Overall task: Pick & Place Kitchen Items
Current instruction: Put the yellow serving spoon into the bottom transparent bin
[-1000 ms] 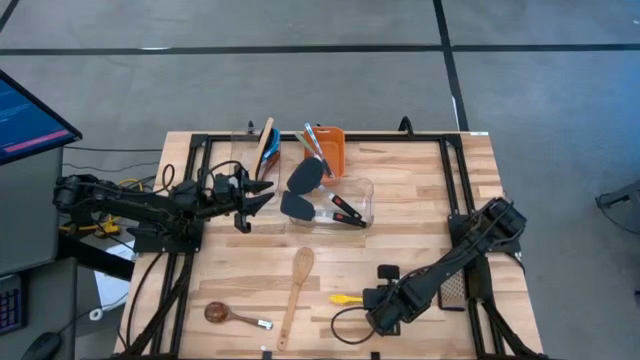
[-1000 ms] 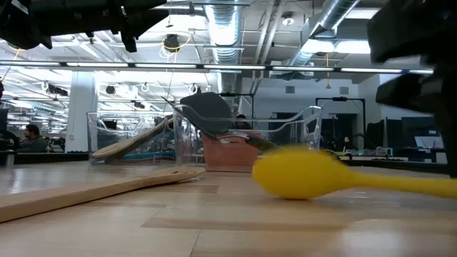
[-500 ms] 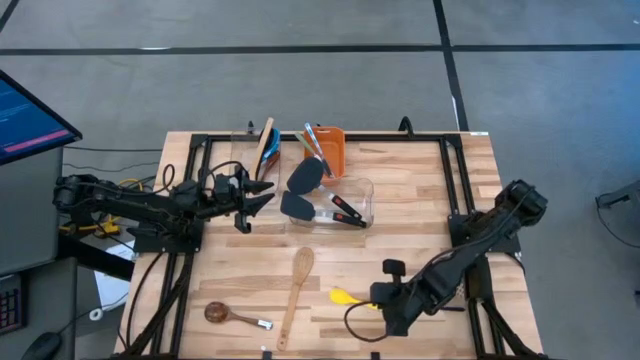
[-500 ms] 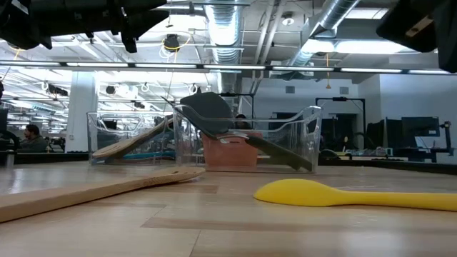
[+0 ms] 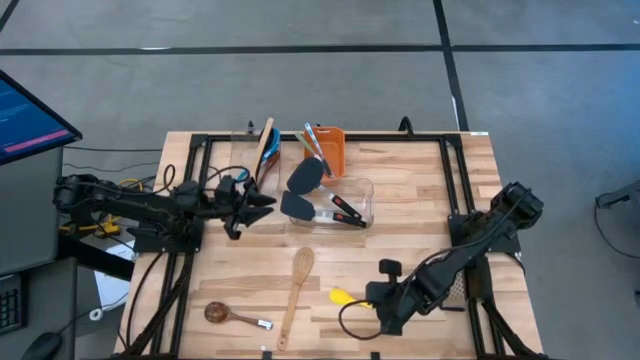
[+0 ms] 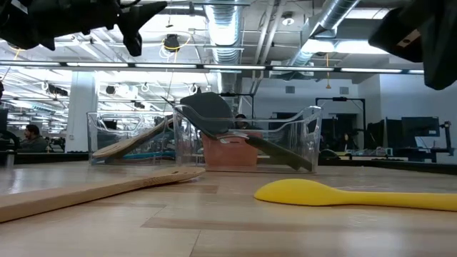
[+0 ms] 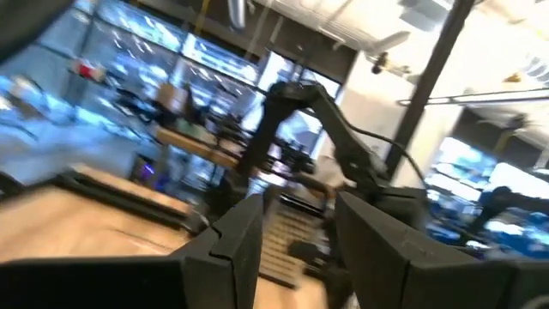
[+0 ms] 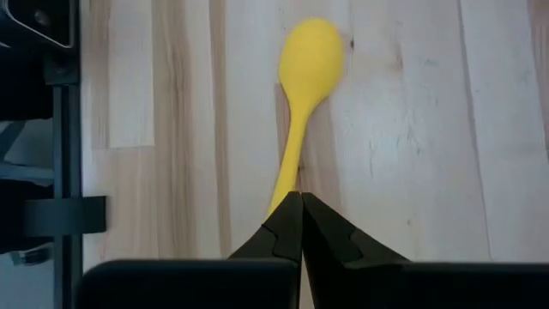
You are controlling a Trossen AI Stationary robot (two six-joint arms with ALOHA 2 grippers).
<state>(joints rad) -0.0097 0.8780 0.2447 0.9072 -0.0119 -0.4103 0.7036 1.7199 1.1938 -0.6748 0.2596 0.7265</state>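
A yellow spoon [image 5: 343,296] lies flat on the wooden table near its front edge, and its bowl [image 8: 312,62] points away from my right gripper. My right gripper [image 8: 300,206] hangs shut above the spoon's handle end, slanting down, with nothing between its fingers. In the low view the spoon [image 6: 335,193] rests on the table with the gripper [image 6: 425,39] well above it. My left gripper [image 5: 258,203] waits open and raised at the table's left, beside the clear tubs. Its fingers [image 7: 236,249] have nothing between them.
A long wooden spoon [image 5: 297,285] and a small brown spoon [image 5: 228,316] lie at the front left. Clear tubs [image 5: 352,190] in mid-table hold black turners [image 5: 305,178]. An orange bin [image 5: 334,152] and a tub with a wooden spatula [image 5: 265,142] stand behind. Black frame rails run along both sides.
My right gripper has shut and risen from the table without the yellow spoon. The spoon, blurred and raised at its bowl a second ago, now lies flat and still. My left gripper has rolled about its own axis in place.
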